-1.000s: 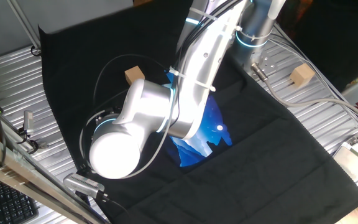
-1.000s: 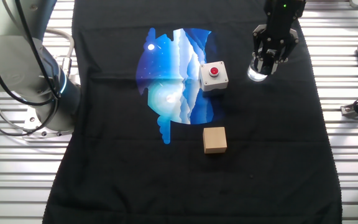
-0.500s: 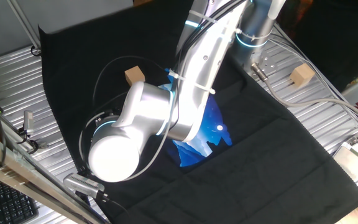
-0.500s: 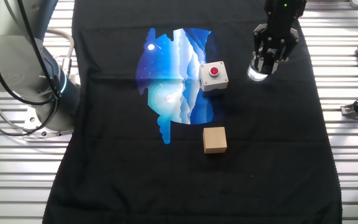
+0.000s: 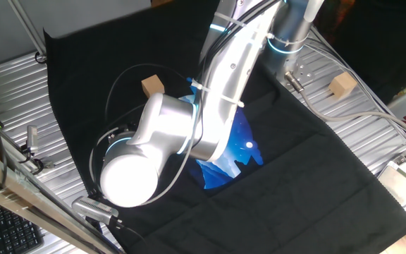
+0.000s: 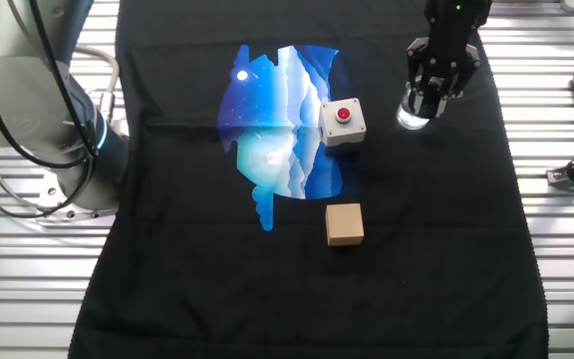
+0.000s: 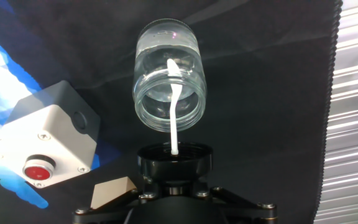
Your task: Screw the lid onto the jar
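Gripper [image 7: 174,167] pinches lid [image 7: 174,158] between its fingers, inner face toward the open jar [image 7: 169,78], which stands just ahead at 12 o'clock. Jar sits on black cloth [image 6: 436,229], at 3 o'clock of the red-button box [image 6: 343,122].

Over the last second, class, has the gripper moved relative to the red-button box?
No. In the other fixed view the gripper sits at the same spot right of the red-button box, above the jar.

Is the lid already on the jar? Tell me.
No. In the hand view the jar stands open-mouthed, with the lid apart from it.
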`<control>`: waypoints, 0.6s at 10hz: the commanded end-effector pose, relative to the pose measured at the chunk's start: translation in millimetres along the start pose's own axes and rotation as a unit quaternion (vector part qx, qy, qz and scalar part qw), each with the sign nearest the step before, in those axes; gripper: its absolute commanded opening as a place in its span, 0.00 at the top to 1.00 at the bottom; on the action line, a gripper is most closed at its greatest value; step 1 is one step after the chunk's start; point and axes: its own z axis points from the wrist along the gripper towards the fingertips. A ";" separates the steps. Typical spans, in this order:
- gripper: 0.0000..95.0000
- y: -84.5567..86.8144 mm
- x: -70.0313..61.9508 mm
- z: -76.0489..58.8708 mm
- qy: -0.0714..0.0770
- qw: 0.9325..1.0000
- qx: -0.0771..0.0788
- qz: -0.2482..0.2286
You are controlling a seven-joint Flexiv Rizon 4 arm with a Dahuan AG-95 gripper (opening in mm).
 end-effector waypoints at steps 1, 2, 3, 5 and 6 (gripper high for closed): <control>0.80 -0.1 -0.5 0.0 0.004 1.000 -0.001 0.003; 0.80 -0.1 -0.6 0.0 0.006 1.000 -0.001 0.004; 0.80 -0.1 -0.6 0.0 0.008 1.000 -0.003 0.006; 0.80 -0.1 -0.8 0.0 0.010 1.000 -0.004 0.007; 0.80 -0.2 -1.1 0.0 0.013 1.000 -0.005 0.009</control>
